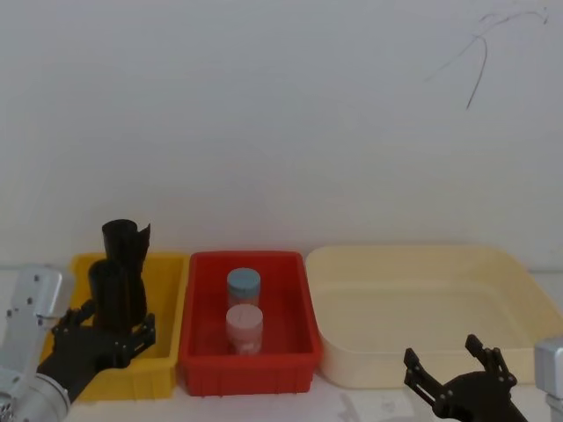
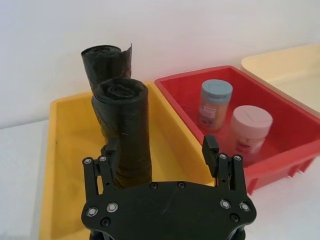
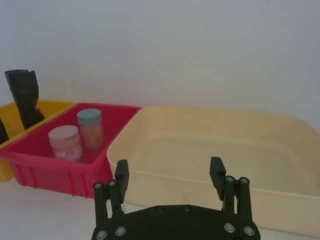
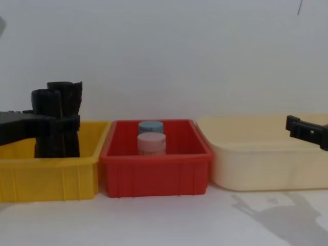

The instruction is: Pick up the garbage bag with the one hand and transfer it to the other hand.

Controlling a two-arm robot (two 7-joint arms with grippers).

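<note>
Left gripper [image 2: 160, 145] jaws open wide; garbage bag [image 2: 122, 130] upright between them, nearer one jaw. Right gripper [image 3: 169, 166] jaws open, empty.

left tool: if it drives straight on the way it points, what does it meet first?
Most likely the garbage bag, standing upright in the yellow bin, off-centre between the open left tool's fingers. The other black roll stands behind it. The gap to the tool's palm is unclear.
</note>
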